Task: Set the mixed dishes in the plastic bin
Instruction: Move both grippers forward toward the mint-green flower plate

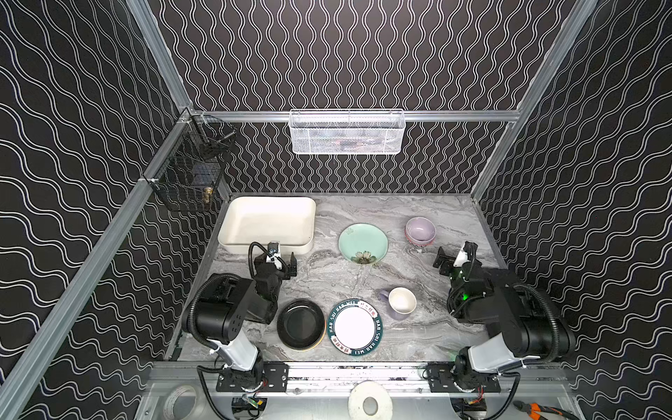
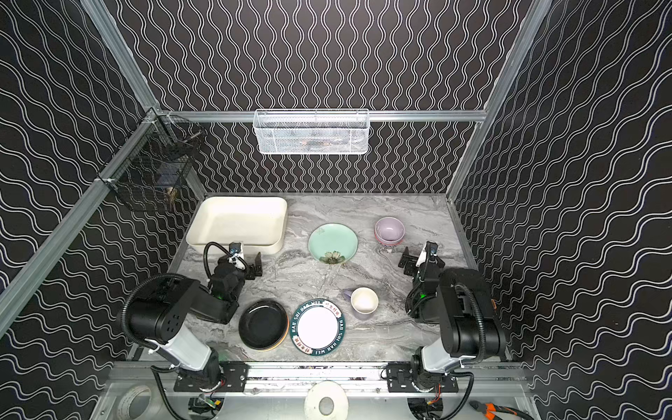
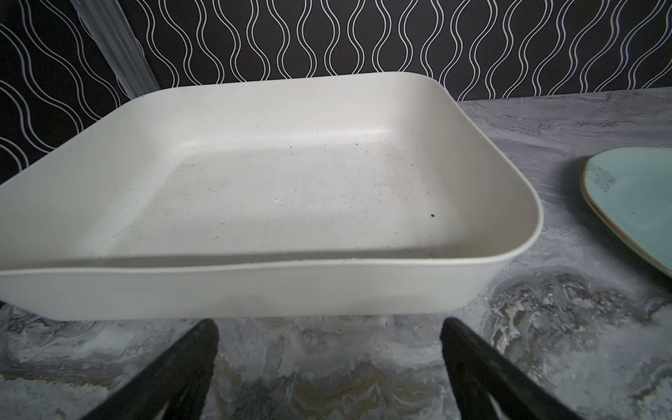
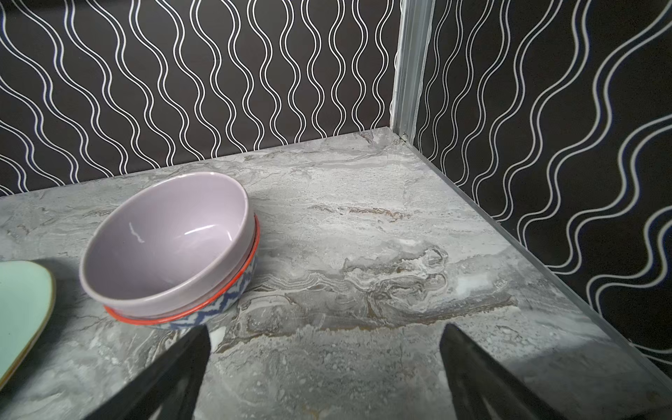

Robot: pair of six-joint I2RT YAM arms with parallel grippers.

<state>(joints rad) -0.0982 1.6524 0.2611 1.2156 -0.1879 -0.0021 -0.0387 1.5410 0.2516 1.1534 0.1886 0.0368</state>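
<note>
While both arms sit folded low along the near edge of the grey marbled table, every dish lies out on that surface and none is in the tub. At the far left a black wire basket hangs from the side rail. Just beside it, in the table's back left corner, stands the cream-white plastic bin, its floor showing only a few dark specks. The left gripper is just in front of the bin's near wall, jaws spread wide with only table between them, clasping nothing. Nearer the front edge lies the black plate, stacked on another dish of which only an orange-yellow edge shows at its lower right. Just beside it, perhaps touching, is the white plate with its lettered dark-green rim. High on the back rail, near the middle, hangs a white wire-mesh basket. Below it, mid-table and to the right of the bin, lies the mint-green plate, a flower painted at its near edge. Right of the white plate stands the lavender mug, cream inside, its handle pointing left. Farther back and to the right, the lavender bowl is nested in a patterned bowl with an orange-red rim and blue zigzags. The right gripper is near these bowls on their near right side — apart from them, its jaws likewise wide and empty.
</note>
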